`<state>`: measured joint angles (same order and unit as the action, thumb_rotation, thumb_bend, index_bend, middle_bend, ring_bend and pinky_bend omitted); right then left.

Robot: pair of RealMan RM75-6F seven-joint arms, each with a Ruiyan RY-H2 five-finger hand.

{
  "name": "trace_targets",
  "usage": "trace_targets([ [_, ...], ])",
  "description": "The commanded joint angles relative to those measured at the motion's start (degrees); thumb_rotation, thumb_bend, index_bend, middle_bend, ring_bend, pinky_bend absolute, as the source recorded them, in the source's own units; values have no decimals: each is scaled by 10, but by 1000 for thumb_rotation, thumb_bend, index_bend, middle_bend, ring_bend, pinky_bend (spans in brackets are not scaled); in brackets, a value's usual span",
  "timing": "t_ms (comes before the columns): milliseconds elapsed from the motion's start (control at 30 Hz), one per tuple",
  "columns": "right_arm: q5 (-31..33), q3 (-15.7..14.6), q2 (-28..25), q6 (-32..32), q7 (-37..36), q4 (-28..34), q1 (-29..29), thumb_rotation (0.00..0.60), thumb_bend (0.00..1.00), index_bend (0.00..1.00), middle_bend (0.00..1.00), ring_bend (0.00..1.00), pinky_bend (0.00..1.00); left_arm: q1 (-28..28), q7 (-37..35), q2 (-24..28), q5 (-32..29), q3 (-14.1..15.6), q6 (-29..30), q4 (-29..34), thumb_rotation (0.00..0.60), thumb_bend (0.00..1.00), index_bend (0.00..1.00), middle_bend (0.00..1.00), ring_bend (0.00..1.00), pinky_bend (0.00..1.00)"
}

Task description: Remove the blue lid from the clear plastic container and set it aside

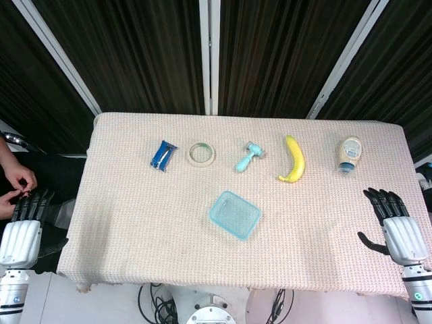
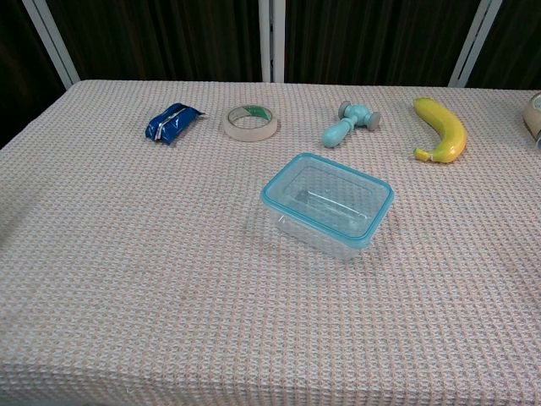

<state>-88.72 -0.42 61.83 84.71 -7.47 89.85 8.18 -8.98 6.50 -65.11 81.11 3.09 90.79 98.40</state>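
Lid (image 2: pixel 325 198) was on the container (image 2: pixel 338 241), sitting mid-frame on the tabletop (image 2: pixel 127 279), nothing touching it. Left hand (image 1: pixel 23 226) and right hand (image 1: pixel 395 226) sat at the lower corners, fingers spread and holding nothing, probably just parked before reaching.

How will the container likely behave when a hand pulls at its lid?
The container looks empty and thin-walled, so it is probably light and may lift or slide with the blue lid. Its low, flat shape makes tipping unlikely. The textured cloth may add some grip.
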Motion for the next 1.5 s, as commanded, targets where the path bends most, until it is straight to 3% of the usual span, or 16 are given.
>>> trace_targets([
  [33,-2,5,3,1,5,3,2,600,164,0,57,0,0,2,0,1,0,-7,-5,-2,600,0,49,29,0,0],
  [233,-6,8,6,-1,9,5,1,600,164,0,63,0,0,-3,6,0,11,-15,-23,-6,600,0,49,29,0,0],
  [433,-17,8,5,2,10,5,0,600,164,0,92,0,1,-43,39,15,57,-26,-68,16,600,0,49,29,0,0],
  [633,-27,11,2,5,9,4,1,600,165,0,119,0,18,-139,58,21,108,-51,-183,52,600,0,48,29,0,0],
  [800,-42,11,3,11,7,2,2,600,165,0,137,0,32,-259,79,-13,111,-91,-332,57,600,0,48,29,0,0],
  [967,-53,8,5,6,8,1,5,600,164,0,143,0,39,-373,95,-76,48,-132,-485,14,600,0,26,23,0,0],
  [1067,-56,8,6,6,8,1,7,600,165,0,146,0,43,-421,108,-107,2,-146,-546,-9,600,0,4,5,0,0],
  [1233,-57,10,10,4,4,-4,9,600,164,0,154,0,52,-480,133,-150,-66,-153,-606,-44,600,0,0,0,0,0],
  [1500,-55,11,17,1,-10,-16,10,600,164,0,156,0,52,-568,166,-197,-202,-151,-652,-102,600,0,0,0,0,0],
])
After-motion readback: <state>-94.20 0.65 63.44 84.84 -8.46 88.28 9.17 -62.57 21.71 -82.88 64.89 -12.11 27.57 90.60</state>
